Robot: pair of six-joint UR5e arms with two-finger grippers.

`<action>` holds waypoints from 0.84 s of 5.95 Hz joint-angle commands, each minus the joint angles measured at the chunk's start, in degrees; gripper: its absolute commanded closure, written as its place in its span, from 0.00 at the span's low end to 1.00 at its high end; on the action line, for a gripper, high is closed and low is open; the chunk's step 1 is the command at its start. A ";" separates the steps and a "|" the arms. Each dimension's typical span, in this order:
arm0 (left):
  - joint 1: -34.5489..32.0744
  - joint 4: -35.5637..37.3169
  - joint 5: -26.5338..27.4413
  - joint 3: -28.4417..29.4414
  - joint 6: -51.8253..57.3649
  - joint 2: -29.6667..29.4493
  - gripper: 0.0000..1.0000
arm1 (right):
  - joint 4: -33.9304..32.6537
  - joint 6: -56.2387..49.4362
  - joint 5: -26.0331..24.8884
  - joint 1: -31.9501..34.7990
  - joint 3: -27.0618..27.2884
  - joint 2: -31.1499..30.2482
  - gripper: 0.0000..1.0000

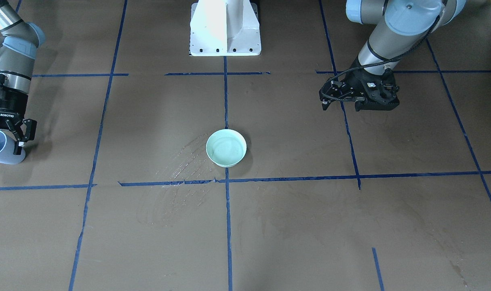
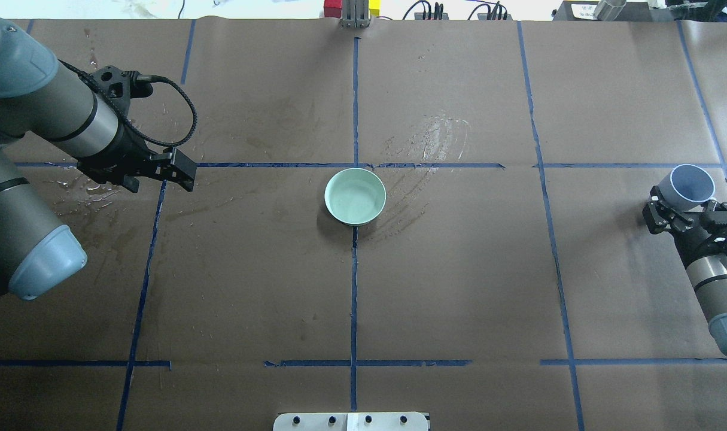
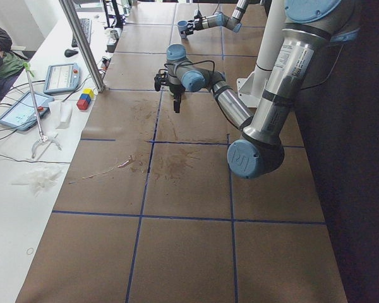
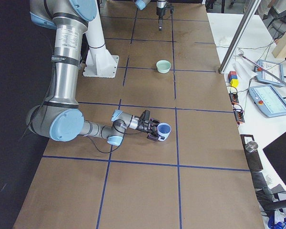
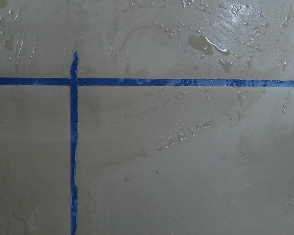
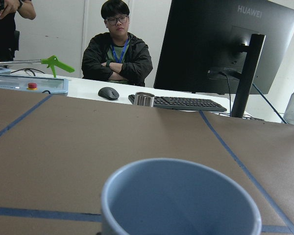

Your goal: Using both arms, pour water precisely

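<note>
A pale green bowl (image 1: 226, 147) stands at the table's middle, also in the overhead view (image 2: 355, 196); it seems to hold some water. A blue cup (image 2: 690, 187) stands upright near the table's right end, and its rim fills the bottom of the right wrist view (image 6: 181, 198). My right gripper (image 2: 686, 209) lies low and level, with its fingers against the cup's sides, shut on it; it also shows in the front view (image 1: 5, 141). My left gripper (image 2: 182, 173) is open and empty. It hangs above the table far left of the bowl, fingers pointing down (image 3: 177, 104). The left wrist view shows only wet table.
The white pedestal base (image 1: 225, 28) stands on the near side of the bowl. A water smear (image 2: 426, 143) lies beyond the bowl and small puddles (image 2: 88, 188) under the left arm. Beyond the table's far edge are tablets, coloured blocks (image 3: 84, 100), a metal cup (image 6: 143, 99) and a seated person (image 6: 116, 44).
</note>
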 commanded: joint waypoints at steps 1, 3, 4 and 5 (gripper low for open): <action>0.00 -0.05 0.01 0.00 0.00 0.00 0.00 | 0.10 -0.18 -0.09 0.00 0.20 0.07 0.02; 0.00 0.04 0.01 0.00 0.00 0.00 0.00 | 0.10 -0.18 -0.18 0.00 0.38 0.15 0.01; 0.00 -0.04 0.01 0.00 0.00 0.00 0.00 | 0.18 -0.10 -0.18 0.08 0.47 0.15 0.00; -0.09 0.04 -0.08 0.00 0.00 0.00 0.00 | 1.32 -0.18 -1.22 0.08 0.64 -0.02 0.00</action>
